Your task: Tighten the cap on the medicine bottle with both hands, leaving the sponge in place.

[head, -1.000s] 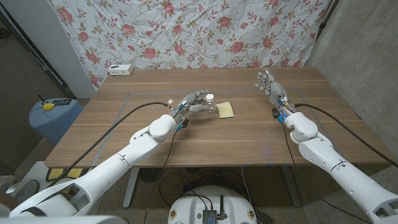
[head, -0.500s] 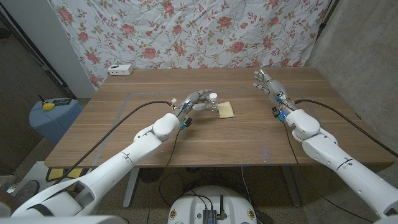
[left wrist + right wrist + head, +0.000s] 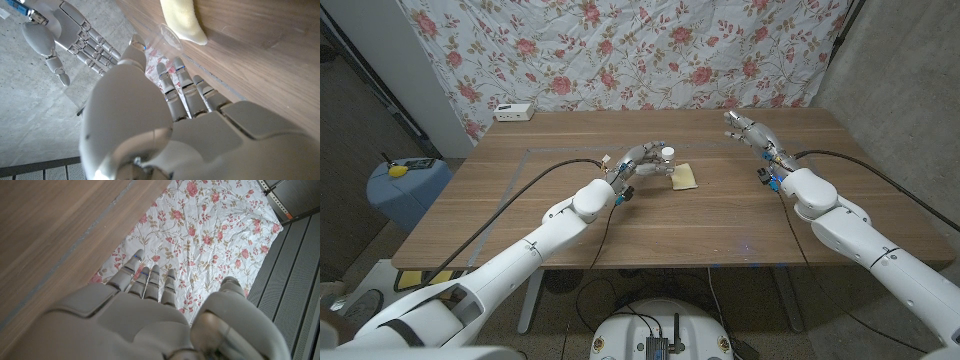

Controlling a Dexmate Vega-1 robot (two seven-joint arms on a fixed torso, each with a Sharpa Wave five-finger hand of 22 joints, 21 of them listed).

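Observation:
A small clear medicine bottle with a white cap (image 3: 667,153) is held in the air above the table's middle, and my left hand (image 3: 642,163) grips it from the left. Just right of the bottle, a yellow sponge (image 3: 684,177) lies on the wood. In the left wrist view my left hand (image 3: 165,120) curls its fingers around the bottle (image 3: 151,50), with the sponge (image 3: 182,17) beside it and my right hand (image 3: 62,35) beyond. My right hand (image 3: 748,130) hovers at the far right, fingers apart and holding nothing. My right hand (image 3: 145,315) also appears over the table (image 3: 45,225).
A white box (image 3: 513,111) sits at the table's far left corner. A blue bin (image 3: 405,186) with a yellow object stands on the floor beside the table's left edge. A floral cloth (image 3: 620,50) hangs behind the table (image 3: 720,230).
My left hand has carried the bottle slightly right, closer to the sponge. My right hand has shifted left and farther back, toward the bottle.

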